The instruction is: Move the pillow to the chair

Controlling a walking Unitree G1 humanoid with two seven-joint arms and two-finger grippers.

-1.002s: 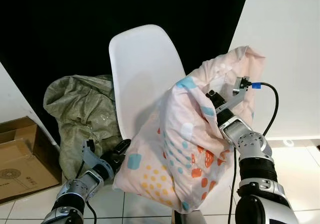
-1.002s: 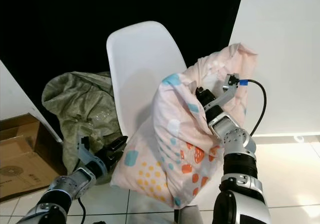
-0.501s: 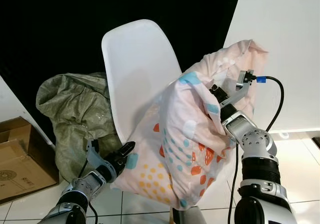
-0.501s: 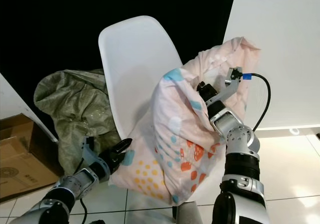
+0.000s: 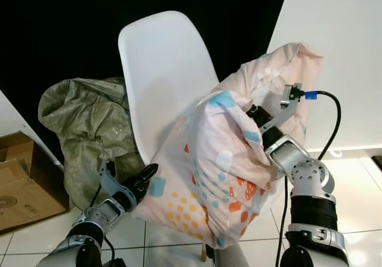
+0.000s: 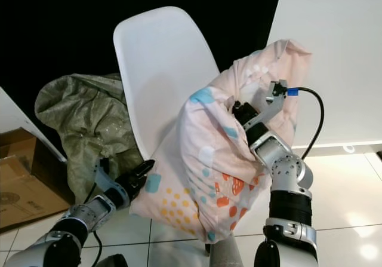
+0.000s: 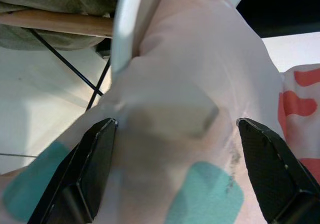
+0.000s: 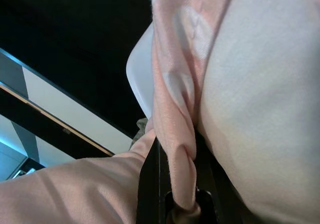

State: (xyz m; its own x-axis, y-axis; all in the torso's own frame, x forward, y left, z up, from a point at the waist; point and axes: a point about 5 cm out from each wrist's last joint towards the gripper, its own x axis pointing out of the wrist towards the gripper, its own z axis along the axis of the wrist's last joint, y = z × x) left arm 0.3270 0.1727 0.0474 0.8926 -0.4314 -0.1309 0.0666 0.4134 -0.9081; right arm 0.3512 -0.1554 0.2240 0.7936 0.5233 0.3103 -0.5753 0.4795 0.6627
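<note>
Nearest, the left gripper (image 5: 145, 175) sits low at the lower-left corner of the pillow (image 5: 224, 171), its two black fingers (image 7: 92, 171) spread wide with the pink fabric bulging between them, touching the cloth but not pinched down on it. Beside that, the right gripper (image 5: 255, 115) is buried in a fold near the pillow's upper middle; the right wrist view shows its fingers closed tight on a bunched ridge of the pink cover (image 8: 175, 149). Held between the two arms, the pillow, pale pink with teal, orange and red spots, hangs over the front right part of the white chair (image 5: 164, 70), its left edge lying against the seat. Left of the chair, a crumpled green sack (image 5: 83, 123) lies on the tiled floor (image 5: 358, 219), with a cardboard box (image 5: 21, 183) just beside it. Behind all this stands a dark door (image 5: 59, 28) and a white wall (image 5: 340, 28)
</note>
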